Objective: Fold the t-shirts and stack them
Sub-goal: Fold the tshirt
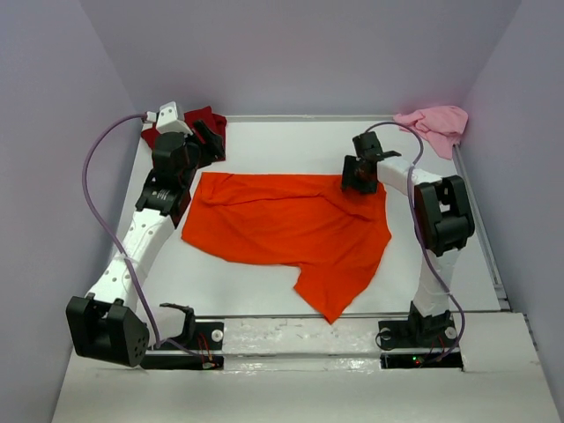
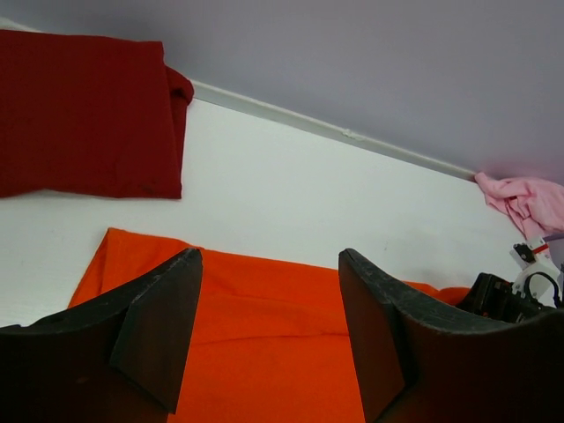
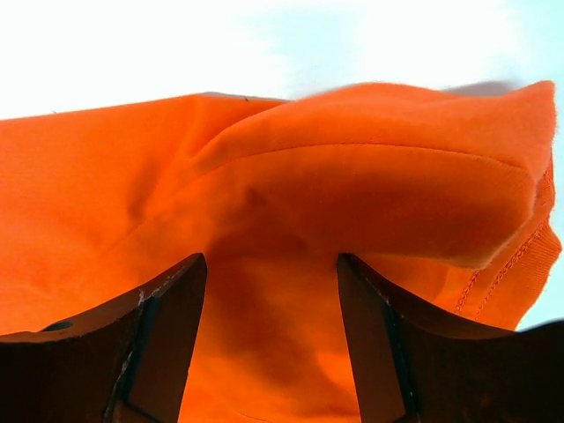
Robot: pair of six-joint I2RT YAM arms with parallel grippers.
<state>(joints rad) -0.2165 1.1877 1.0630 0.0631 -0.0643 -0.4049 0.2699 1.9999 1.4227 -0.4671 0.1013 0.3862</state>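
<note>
The bright orange t-shirt (image 1: 291,231) lies spread out in the middle of the table, with a flap reaching toward the near edge. My left gripper (image 1: 210,143) is open near the shirt's back left corner. In the left wrist view the orange cloth (image 2: 264,335) lies below the open left gripper (image 2: 269,260), and nothing is held. My right gripper (image 1: 357,174) is open at the shirt's back right corner. In the right wrist view a raised fold of orange cloth (image 3: 370,185) stands just ahead of the open right gripper (image 3: 271,264). The dark red t-shirt (image 2: 84,115) lies folded at the back left. The pale pink t-shirt (image 1: 436,125) is bunched at the back right.
Lilac walls (image 1: 308,53) close in the white table (image 1: 256,282) on three sides. A raised rim (image 2: 335,132) runs along the back edge. The arm bases (image 1: 300,339) stand on a rail at the near edge. A purple cable (image 1: 92,176) loops beside the left arm.
</note>
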